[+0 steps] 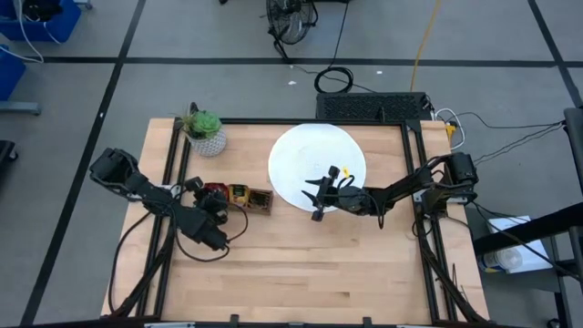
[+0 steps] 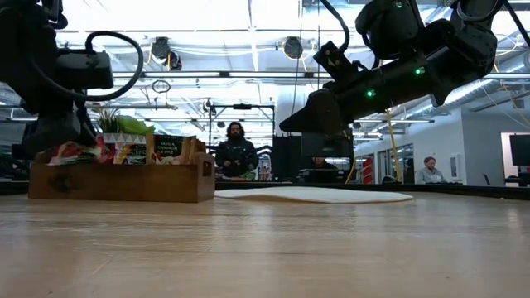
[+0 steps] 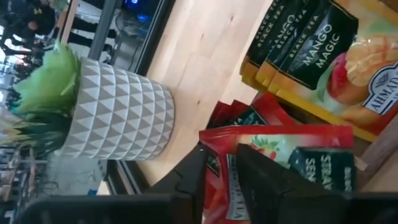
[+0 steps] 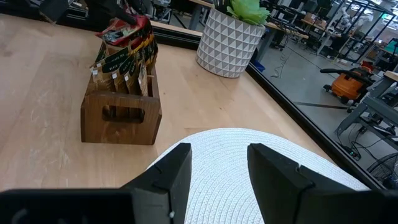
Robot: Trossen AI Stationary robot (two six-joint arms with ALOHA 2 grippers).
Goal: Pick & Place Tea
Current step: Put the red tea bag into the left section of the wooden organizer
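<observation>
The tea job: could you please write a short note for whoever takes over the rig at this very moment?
Left hand: at the red square tea sachets in the long brown wooden tray; whether it holds one is unclear.
Right hand: open, empty, above the round white disc.
Tea: red ones and orange-yellow sachets stand in the tray; none shows on the disc part that the right wrist view covers.
Done: nothing confirmed. Left: probably the whole pick and place.

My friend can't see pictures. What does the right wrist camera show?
The right gripper, open and empty, hovers over a white woven disc on a wooden table. Beyond stand a wooden tray packed with tea sachets and a potted plant.
</observation>
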